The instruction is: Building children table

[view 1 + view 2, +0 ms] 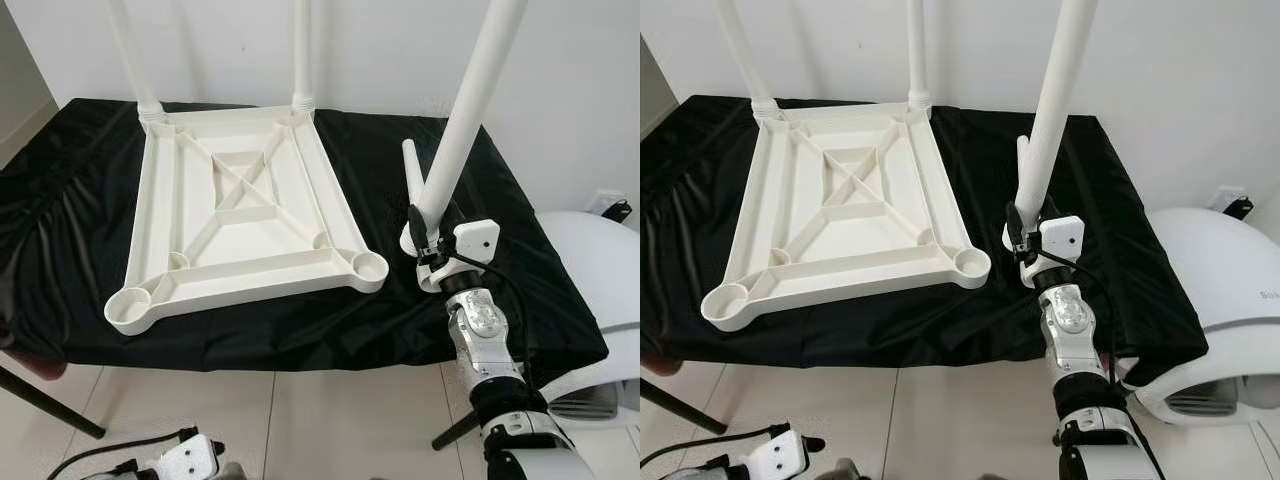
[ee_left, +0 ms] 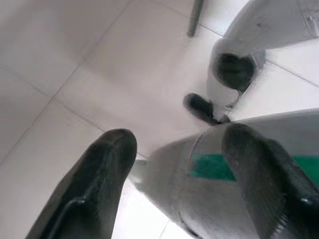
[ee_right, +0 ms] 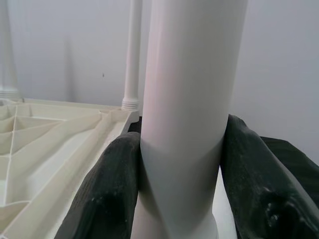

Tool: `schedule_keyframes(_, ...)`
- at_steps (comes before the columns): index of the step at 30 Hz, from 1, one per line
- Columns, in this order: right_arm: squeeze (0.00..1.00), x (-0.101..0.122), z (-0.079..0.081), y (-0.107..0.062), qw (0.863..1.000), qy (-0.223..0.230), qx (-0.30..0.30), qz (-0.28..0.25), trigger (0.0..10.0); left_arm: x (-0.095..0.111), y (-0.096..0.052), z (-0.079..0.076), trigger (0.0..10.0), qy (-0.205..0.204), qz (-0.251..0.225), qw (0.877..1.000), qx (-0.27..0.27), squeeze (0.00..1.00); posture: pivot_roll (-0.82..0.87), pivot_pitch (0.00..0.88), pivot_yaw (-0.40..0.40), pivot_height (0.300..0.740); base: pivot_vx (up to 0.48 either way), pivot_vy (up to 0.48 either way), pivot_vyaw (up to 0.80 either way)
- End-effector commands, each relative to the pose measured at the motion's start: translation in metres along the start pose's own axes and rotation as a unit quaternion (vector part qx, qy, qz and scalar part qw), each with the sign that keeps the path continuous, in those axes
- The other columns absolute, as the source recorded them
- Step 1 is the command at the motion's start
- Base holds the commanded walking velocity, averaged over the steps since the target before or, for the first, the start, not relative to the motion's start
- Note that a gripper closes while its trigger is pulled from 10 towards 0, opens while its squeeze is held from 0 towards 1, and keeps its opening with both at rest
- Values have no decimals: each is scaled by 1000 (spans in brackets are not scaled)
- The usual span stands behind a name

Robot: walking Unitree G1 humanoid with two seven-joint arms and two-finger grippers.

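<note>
Black cloth [image 1: 520, 260] covers the bench against a white wall; right claw [image 1: 424, 243] grips a white leg [image 1: 470, 110] near its right edge, beside the upturned tabletop [image 1: 245, 215].

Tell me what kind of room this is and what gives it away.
Probably a plain room in a home, used as an assembly spot. A work table draped in black cloth stands against a bare white wall on a pale tiled floor. A white upturned tabletop lies on it, and the right gripper holds a white leg.

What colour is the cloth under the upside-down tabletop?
Black; the cloth shows best in the left eye view.
</note>
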State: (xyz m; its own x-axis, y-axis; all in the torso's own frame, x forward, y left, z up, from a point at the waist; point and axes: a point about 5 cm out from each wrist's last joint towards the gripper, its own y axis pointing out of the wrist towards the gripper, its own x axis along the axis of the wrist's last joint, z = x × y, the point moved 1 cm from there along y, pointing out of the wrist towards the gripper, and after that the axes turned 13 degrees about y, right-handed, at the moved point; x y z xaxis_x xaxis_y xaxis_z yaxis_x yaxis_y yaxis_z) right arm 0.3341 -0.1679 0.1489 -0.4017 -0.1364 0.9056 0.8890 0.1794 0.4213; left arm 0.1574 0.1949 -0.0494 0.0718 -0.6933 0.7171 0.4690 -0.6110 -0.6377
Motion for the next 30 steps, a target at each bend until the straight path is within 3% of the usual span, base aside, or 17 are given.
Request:
schedule_keyframes(1, 0, 3, 3, 5, 1000, 5, -1, -13, 10000, -17, 6, -2, 10000, -53, 64, 995, 55, 0, 41, 0, 12, 740, 0, 0, 0)
schedule_keyframes(3, 0, 3, 4, 6, 1000, 6, 0, -14, 10000, -21, 9, -4, 10000, -68, 79, 993, 59, 0, 41, 0, 12, 740, 0, 0, 0)
schedule_keyframes(4, 0, 1, 10, 8, 1000, 15, 3, -13, 10000, -28, 15, -6, 10000, -96, 120, 985, 80, 0, 44, 0, 12, 740, 0, 0, 0)
schedule_keyframes(6, 0, 1, 12, 8, 1000, 20, 5, -13, 10000, -29, 17, -6, 10000, -100, 133, 982, 85, 0, 44, 0, 12, 740, 0, 0, 0)
schedule_keyframes(10, 0, -2, 22, 10, 999, 31, 15, -11, 10000, -34, 21, -2, 10000, -189, 155, 961, 126, 0, 46, 0, 5, 740, 0, 0, 0)
schedule_keyframes(12, 0, -2, 22, 10, 999, 31, 15, -11, 10000, -34, 21, -2, 10000, -189, 155, 961, 126, 0, 46, 0, 5, 740, 0, 0, 0)
schedule_keyframes(16, 0, -3, 30, 10, 999, 42, 23, -8, 10000, -40, 20, 8, 10000, -260, 178, 931, 185, 0, 44, 0, 0, 740, 0, 0, 0)
schedule_keyframes(17, 0, -3, 30, 10, 999, 42, 23, -8, 10000, -40, 20, 8, 10000, -260, 178, 931, 185, 0, 44, 0, 0, 740, 0, 0, 0)
schedule_keyframes(20, 0, -5, 31, 8, 999, 43, 24, -6, 10000, -45, 18, 7, 10000, -283, 205, 913, 212, 0, 42, 0, -6, 740, 0, 0, 0)
schedule_keyframes(30, 0, -9, 36, 5, 998, 52, 24, 3, 10000, -47, 22, -1, 10000, -306, 238, 892, 232, 0, 30, 0, -16, 740, 0, 0, 0)
